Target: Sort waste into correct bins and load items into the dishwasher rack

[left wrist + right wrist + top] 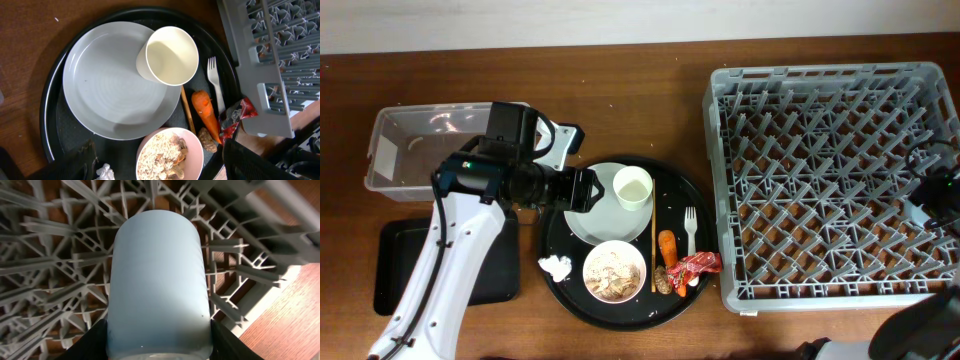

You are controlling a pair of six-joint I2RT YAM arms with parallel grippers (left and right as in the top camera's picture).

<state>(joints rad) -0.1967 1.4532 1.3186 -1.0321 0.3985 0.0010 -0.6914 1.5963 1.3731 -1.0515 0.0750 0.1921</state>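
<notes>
My left gripper (582, 188) (165, 157) hangs open above the round black tray (560, 242), its fingers over the left part of the pale plate, behind the white bowl (196, 146) of rice-like scraps (615, 273), touching nothing. On that tray lie the pale plate (588, 218), cream cup (633, 187), chopstick (654, 250), white fork (690, 228), carrot piece (667, 246), red wrapper (697, 266), brown lump (663, 281) and tissue wad (556, 266). My right gripper (938, 195) (159, 345) is shut on the light blue cup (159, 270), low over the pegs at the dishwasher rack's (716, 180) right side.
The clear tub (390, 150) stands at the back left, with the flat black tray (395, 265) in front of it under my left arm. The rack's grey wall (260, 75) rises close beside the round tray's right rim. Bare wood table lies behind the tray.
</notes>
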